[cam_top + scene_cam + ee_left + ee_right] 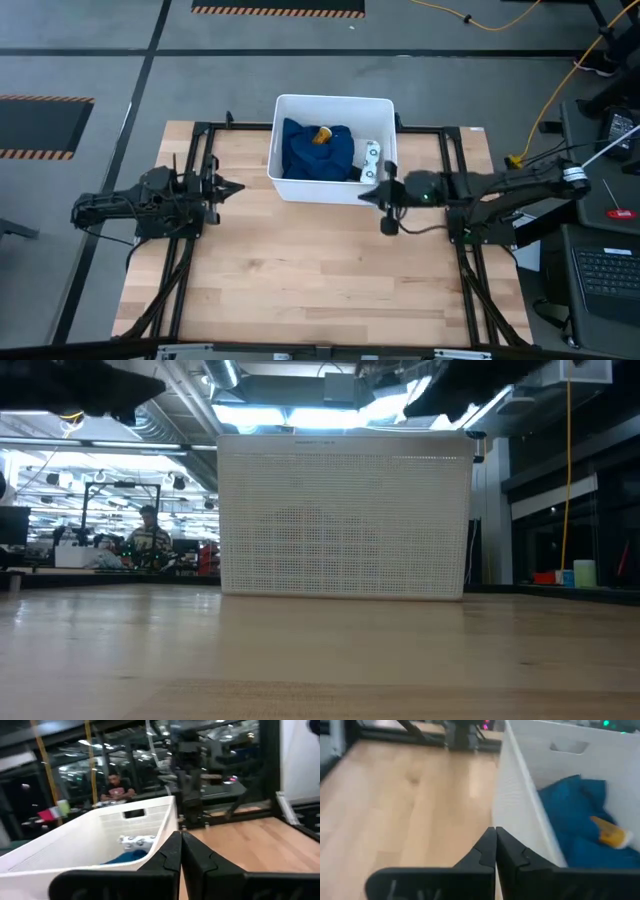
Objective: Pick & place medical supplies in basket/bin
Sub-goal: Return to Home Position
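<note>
Though both arms hang over the wooden table (300,270), neither touches the white bin (320,190). The left gripper (234,187) sits left of the bin, near it, jaws pressed together. Inside the bin lie one dark blue cloth (310,155), one orange bottle (324,135) on top of the cloth, and one white printed packet (370,158) against the right wall. The right gripper (365,196) hangs just beside the bin's near right corner, jaws likewise together. One person (148,538) sits in the room beyond the bin.

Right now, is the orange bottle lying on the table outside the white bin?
No, the orange bottle lies on the blue cloth inside the white bin.
</note>
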`<state>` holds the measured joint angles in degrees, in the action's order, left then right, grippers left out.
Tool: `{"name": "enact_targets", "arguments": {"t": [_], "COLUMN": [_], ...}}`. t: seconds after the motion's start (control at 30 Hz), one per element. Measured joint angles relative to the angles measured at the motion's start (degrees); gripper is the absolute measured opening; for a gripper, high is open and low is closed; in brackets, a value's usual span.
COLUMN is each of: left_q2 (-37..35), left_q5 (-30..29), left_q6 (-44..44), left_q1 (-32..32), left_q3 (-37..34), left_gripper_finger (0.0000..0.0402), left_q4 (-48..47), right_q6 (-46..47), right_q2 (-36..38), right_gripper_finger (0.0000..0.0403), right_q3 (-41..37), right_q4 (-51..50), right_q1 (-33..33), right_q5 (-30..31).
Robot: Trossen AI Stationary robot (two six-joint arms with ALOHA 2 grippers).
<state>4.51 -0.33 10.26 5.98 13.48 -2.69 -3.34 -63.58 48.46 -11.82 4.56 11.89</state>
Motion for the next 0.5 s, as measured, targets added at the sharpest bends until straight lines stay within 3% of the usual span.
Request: {"name": "enact_targets", "arguments": {"t": [0.13, 0.27, 0.5], "left_q2": [-4.4, -4.5, -4.5], "left_q5": [-1.8, -3.1, -5.2], "left_q6": [0.8, 2.4, -0.4], "left_q1": [0.0, 0.1, 0.1], "left_q3": [-4.3, -5.3, -9.7], "left_gripper_finger": [0.0002, 0.0002, 0.0002], "left_q4": [2.0, 3.9, 7.9], "right_q6": [3.0, 3.0, 2.0], "right_q2": [3.0, 3.6, 3.6], "right_gripper_finger": [0.0002, 0.0002, 0.0002], "right_q3": [-10.4, -18.0, -26.7], "right_q4": [14.4, 27.3, 38.5], "right_q1": [3.3, 7.1, 11.0], "right_q5": [0.0, 0.6, 0.5]}}
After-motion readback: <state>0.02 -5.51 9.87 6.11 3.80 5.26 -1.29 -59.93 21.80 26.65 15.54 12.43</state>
